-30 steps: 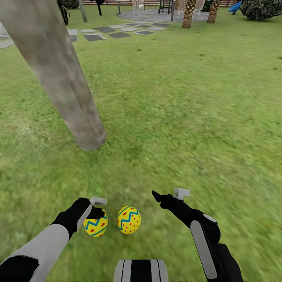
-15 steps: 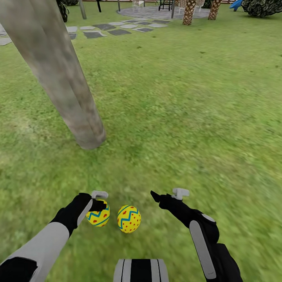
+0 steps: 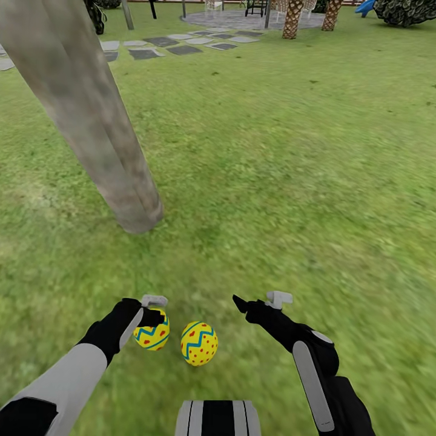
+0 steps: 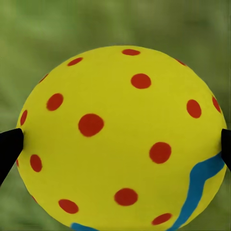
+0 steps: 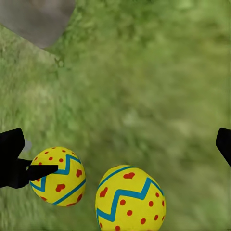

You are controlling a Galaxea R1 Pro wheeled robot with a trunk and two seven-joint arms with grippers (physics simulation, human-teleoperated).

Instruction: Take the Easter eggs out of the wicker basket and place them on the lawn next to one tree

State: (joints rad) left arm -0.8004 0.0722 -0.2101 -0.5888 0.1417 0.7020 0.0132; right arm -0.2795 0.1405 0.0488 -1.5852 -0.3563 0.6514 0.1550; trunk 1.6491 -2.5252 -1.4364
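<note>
**Two eggs at the foot of the trunk, one in your left gripper**

While your left gripper (image 3: pixel 152 316) sits low in the lower left of the head view, its jaws are clamped on one Easter egg (image 3: pixel 152 336); the left wrist view confirms it, with a black fingertip (image 4: pixel 9 147) pressed against each side of the yellow, red-dotted shell (image 4: pixel 122 139). Whether that egg rests on the grass or is held just above it, you cannot quite tell from these angles.

- Second egg (image 3: pixel 199 343): lying on the lawn (image 3: pixel 290 169) just beside the held one, at lower centre of the head view, free of both grippers. The right wrist view shows both eggs side by side, the free one (image 5: pixel 131 198) nearer the camera and the held one (image 5: pixel 58 175) with a black finger across it.
- Your right gripper (image 3: pixel 257 300): lower centre-right of the head view, spread wide and holding nothing; its fingertips (image 5: pixel 12 144) stand far apart at the edges of the right wrist view.
- Tree (image 3: pixel 91 115): bare grey-brown trunk running from the upper left of the frame to its base left of centre, near the eggs but not touching them.
- Paving slabs (image 3: pixel 163 45): grey, along the top left, well apart from the eggs.
- Palm trunks (image 3: pixel 292 18): top right of centre, far off.
</note>
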